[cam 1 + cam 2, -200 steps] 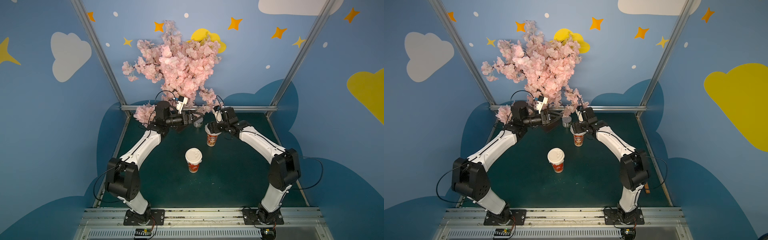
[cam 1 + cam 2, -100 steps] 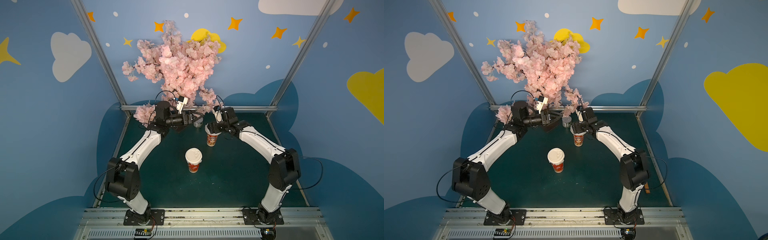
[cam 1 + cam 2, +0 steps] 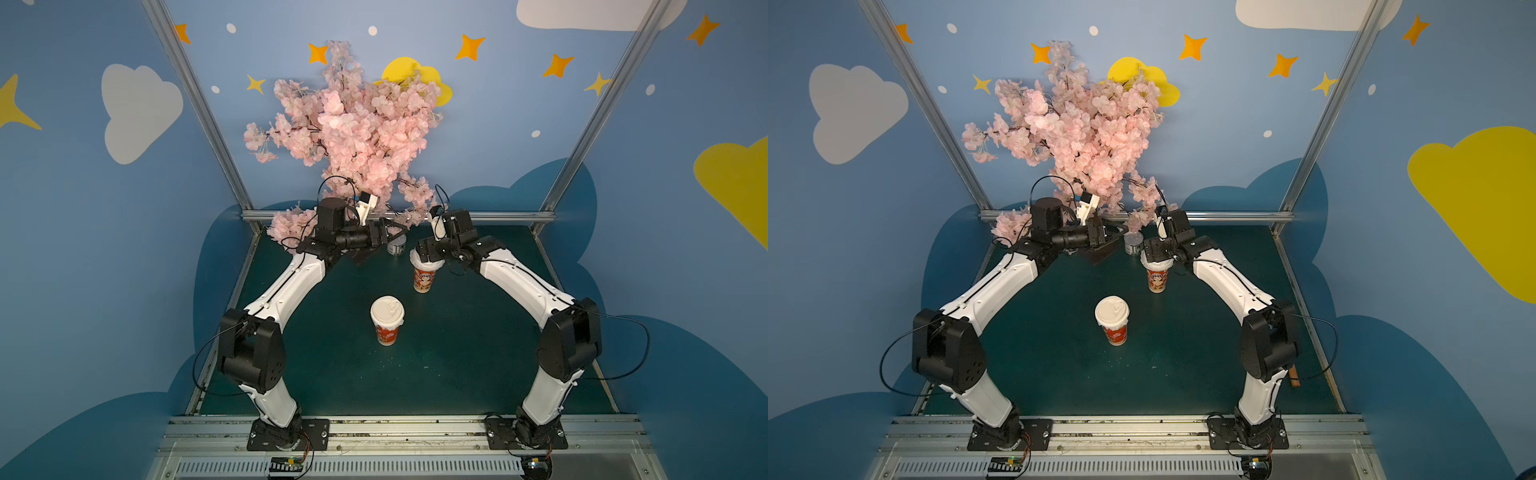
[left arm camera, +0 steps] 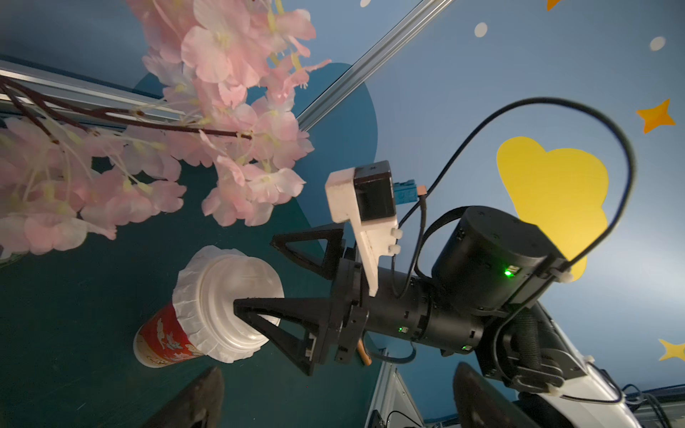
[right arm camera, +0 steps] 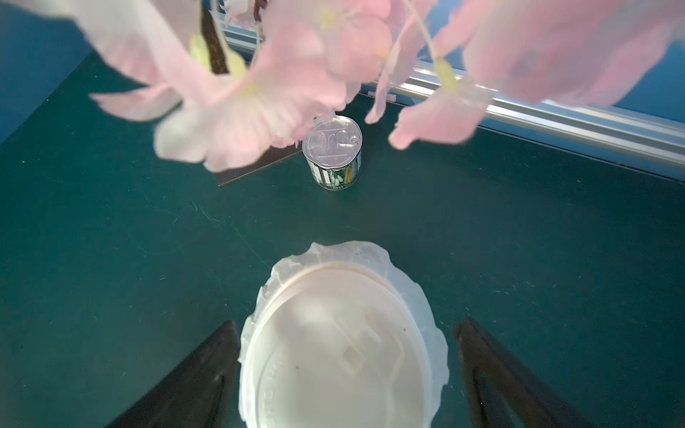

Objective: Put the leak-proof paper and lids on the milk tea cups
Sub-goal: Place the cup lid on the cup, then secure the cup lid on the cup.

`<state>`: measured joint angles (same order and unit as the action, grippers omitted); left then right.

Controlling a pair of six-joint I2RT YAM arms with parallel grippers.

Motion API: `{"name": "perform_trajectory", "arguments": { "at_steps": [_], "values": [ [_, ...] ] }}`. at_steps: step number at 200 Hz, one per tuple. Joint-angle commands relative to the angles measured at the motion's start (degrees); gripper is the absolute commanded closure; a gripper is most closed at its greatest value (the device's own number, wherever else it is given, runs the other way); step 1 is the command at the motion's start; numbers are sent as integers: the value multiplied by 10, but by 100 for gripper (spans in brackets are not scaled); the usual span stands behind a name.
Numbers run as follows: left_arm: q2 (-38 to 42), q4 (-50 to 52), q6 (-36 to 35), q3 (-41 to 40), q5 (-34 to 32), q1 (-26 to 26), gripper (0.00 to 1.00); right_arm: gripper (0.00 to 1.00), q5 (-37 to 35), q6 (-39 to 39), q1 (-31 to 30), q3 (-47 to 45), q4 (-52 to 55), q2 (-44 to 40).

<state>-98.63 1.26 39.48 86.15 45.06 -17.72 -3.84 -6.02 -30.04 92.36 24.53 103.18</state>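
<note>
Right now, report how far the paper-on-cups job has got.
Done: the far red-printed paper cup wears a crinkled white paper sheet under a white plastic lid. In hand: nothing. The right gripper straddles that lid, open, and the left gripper is open and empty. Left: check the near lidded cup; any paper there is too small to confirm from above.

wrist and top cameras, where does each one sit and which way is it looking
Top views: high at the front, looking down and back across the table; left arm, right arm, near cup and far cup all show.
Left wrist: on the left arm, looking sideways at the right gripper by the far cup; own fingers at the edge.
Right wrist: on the right arm, looking down on the far cup's lid, a can beyond; own fingers flank the lid.
Shared: both wrist views show the far cup.
</note>
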Motion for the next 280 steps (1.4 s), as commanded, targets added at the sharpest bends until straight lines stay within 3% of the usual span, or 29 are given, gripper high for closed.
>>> {"name": "perform_trajectory", "arguments": {
  "at_steps": [1, 88, 120, 142, 221, 280],
  "values": [
    [-29, 65, -13, 27, -19, -14, 13, 8, 14, -28, 8, 4, 21, -33],
    [-140, 214, -70, 145, -68, -51, 32, 27, 166, -156, 95, -79, -4, -80],
    [-183, 239, -74, 191, -74, -54, 39, 44, 249, -178, 118, -75, -15, -58],
    [-211, 256, -83, 227, -78, -55, 40, 49, 283, -189, 127, -60, -3, -37],
    [-289, 307, -106, 333, -75, -59, 38, 49, 285, -185, 126, -46, 3, -13],
    [-312, 326, -117, 357, -80, -61, 39, 49, 289, -182, 126, -37, 6, 2]
  ]
}}
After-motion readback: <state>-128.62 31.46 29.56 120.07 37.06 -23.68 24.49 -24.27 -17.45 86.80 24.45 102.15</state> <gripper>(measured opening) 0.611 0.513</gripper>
